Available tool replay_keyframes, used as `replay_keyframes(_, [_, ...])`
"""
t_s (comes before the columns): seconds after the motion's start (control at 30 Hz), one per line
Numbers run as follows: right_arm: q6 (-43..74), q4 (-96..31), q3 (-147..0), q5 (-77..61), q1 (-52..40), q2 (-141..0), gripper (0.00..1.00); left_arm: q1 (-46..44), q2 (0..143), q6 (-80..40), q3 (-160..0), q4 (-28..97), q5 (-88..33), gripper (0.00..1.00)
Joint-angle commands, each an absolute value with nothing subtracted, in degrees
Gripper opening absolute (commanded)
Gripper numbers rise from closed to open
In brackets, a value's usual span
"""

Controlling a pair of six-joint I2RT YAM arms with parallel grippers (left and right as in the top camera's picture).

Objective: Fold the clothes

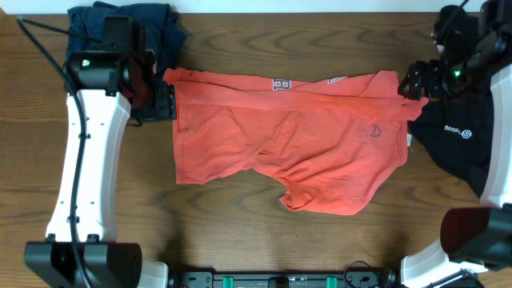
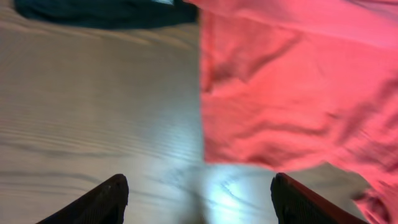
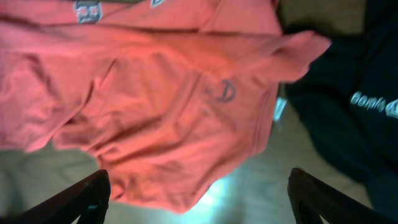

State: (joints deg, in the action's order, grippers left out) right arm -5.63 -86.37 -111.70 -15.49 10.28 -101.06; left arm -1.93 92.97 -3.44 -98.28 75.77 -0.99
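The coral-red T-shirt (image 1: 288,136) lies spread and wrinkled across the middle of the wooden table, its lettering folded along the far edge. It also shows in the left wrist view (image 2: 292,81) and the right wrist view (image 3: 155,106). A black garment with white logos (image 1: 456,136) lies at the right, partly under the shirt's edge, also seen in the right wrist view (image 3: 348,106). My left gripper (image 1: 164,102) is open at the shirt's far left corner; its fingers (image 2: 199,199) are over bare wood. My right gripper (image 1: 416,82) is open above the shirt's far right corner (image 3: 199,199).
A dark navy garment (image 1: 120,28) is bunched at the table's far left corner, also in the left wrist view (image 2: 106,12). The arm bases stand at the front left (image 1: 80,260) and front right (image 1: 464,248). A dark rail (image 1: 280,278) runs along the front edge.
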Motion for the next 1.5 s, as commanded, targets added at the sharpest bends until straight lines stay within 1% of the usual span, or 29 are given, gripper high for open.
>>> replay_keyframes(0.0, [-4.51,-88.92,-112.33,-16.69,7.66,-99.81,0.89,-2.15,91.66,-5.06,-97.76,77.89,-9.80,0.75])
replay_keyframes(0.1, [-3.51,-92.01,-112.03,-14.72,4.73,-99.74,0.92,-2.96,91.66,-5.19,-94.41,79.72,-10.33,0.75])
replay_keyframes(0.3, [2.44,-92.18,-108.79,-7.64,-1.17,-99.74,0.93,-4.93,91.59,-10.96,-81.95,77.71,-10.31,0.76])
replay_keyframes(0.47, [5.32,-89.58,-103.18,-7.29,-4.75,-99.74,0.90,-6.52,90.87,-16.93,-68.90,69.58,-10.31,0.75])
replay_keyframes(0.53, [6.31,-87.85,-99.70,-7.27,-6.39,-99.72,0.88,-6.74,90.45,-19.16,-64.88,66.13,-10.28,0.74])
replay_keyframes(0.63, [8.23,-84.66,-94.52,-7.29,-9.02,-99.72,0.88,-6.79,89.89,-21.61,-59.83,61.54,-10.22,0.72])
replay_keyframes(0.77, [9.87,-79.72,-89.41,-7.29,-13.02,-99.72,0.86,-6.79,89.82,-22.81,-54.65,55.70,-8.25,0.70])
replay_keyframes(0.87, [10.33,-76.34,-87.26,-7.31,-15.75,-99.72,0.86,-6.79,89.84,-23.03,-51.22,50.92,-5.10,0.70])
replay_keyframes(1.03, [10.70,-73.12,-85.49,-7.27,-18.87,-99.74,0.85,-6.68,89.84,-22.96,-47.09,43.22,-3.36,0.71])
replay_keyframes(1.17, [10.68,-72.29,-84.95,-7.25,-19.70,-99.74,0.84,-6.68,89.84,-22.81,-44.47,37.01,-1.48,0.71])
replay_keyframes(1.23, [10.68,-72.27,-84.95,-7.27,-19.75,-99.74,0.81,-6.68,89.84,-22.81,-43.35,34.24,-1.48,0.71])
replay_keyframes(1.3, [10.70,-72.29,-84.95,-7.27,-19.75,-99.74,0.79,-6.68,89.84,-22.79,-42.35,31.48,-1.45,0.69])
replay_keyframes(1.4, [10.70,-72.23,-84.95,-7.27,-19.79,-99.74,0.78,-6.68,89.84,-22.79,-41.71,28.71,-0.73,0.63])
replay_keyframes(1.47, [10.70,-72.20,-84.95,-7.29,-19.81,-99.74,0.77,-6.68,89.86,-22.76,-41.71,27.29,-0.34,0.52])
